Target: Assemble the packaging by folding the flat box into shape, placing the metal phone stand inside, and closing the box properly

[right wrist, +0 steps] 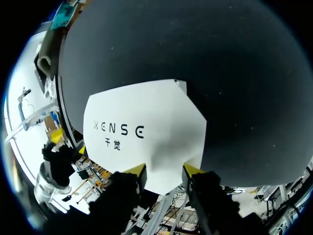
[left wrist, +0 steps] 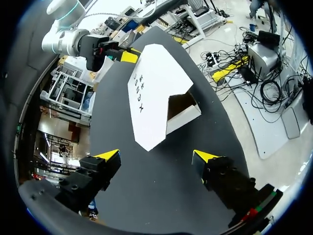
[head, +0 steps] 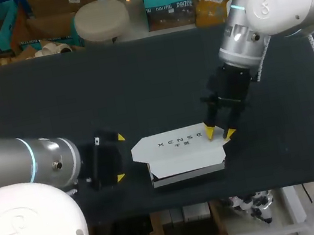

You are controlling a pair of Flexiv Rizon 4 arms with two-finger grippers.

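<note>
Judging by the erected white box on the counter, folding is reckoned largely done; its lid is not yet tucked shut. The right gripper is held at the lid's edge, fingers slightly apart, nothing clamped. The left gripper is held just beside the box, fingers wide apart and empty. No phone stand is seen; the box's inside is mostly hidden.
</note>
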